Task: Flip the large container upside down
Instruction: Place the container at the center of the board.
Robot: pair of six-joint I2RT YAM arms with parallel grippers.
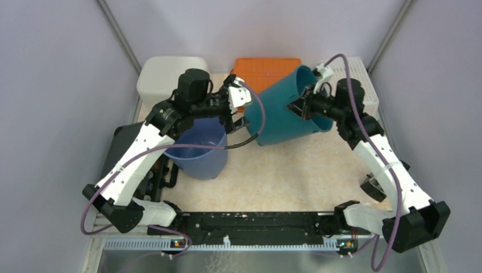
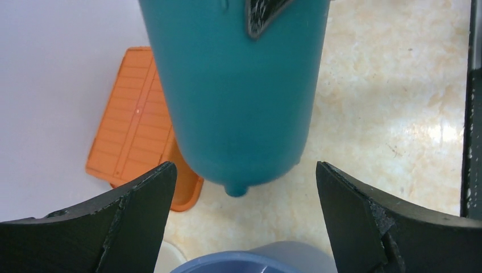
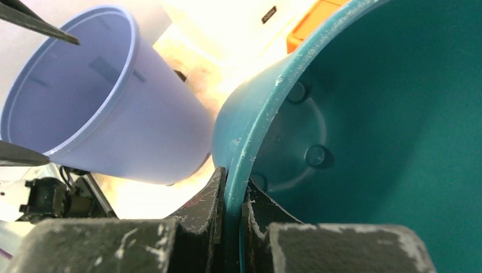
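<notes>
Large container: I saw the teal bucket [image 1: 282, 111] tipped well over onto its side above the middle-back of the surface [image 1: 284, 170]. Its mouth faced the right arm and its base pointed toward the left arm.
Contact with surface: I could not tell from the overhead view whether the lower base edge touched down.
Right gripper: The right gripper [image 3: 233, 182] was clamped on the teal bucket's rim, with one finger against the outer wall and the other inside. The right wrist view showed the rim squeezed between them with no gap.
Inside the bucket: The right wrist camera looked into it and showed the round dimples in the bottom.
Left gripper: The left gripper [image 2: 244, 168] stood with its jaws wide apart and held nothing. It faced the teal bucket's base end, and neither finger touched the bucket in the left wrist view.
Blue bucket: A lighter blue bucket [image 1: 200, 152] stood upright with its mouth up, just left of the teal one and under the left arm's wrist.
Orange tray: A ribbed orange tray [image 1: 266, 70] lay flat at the back, partly hidden behind the teal bucket.
White bin: A white bin [image 1: 163, 74] sat at the back left corner.
</notes>
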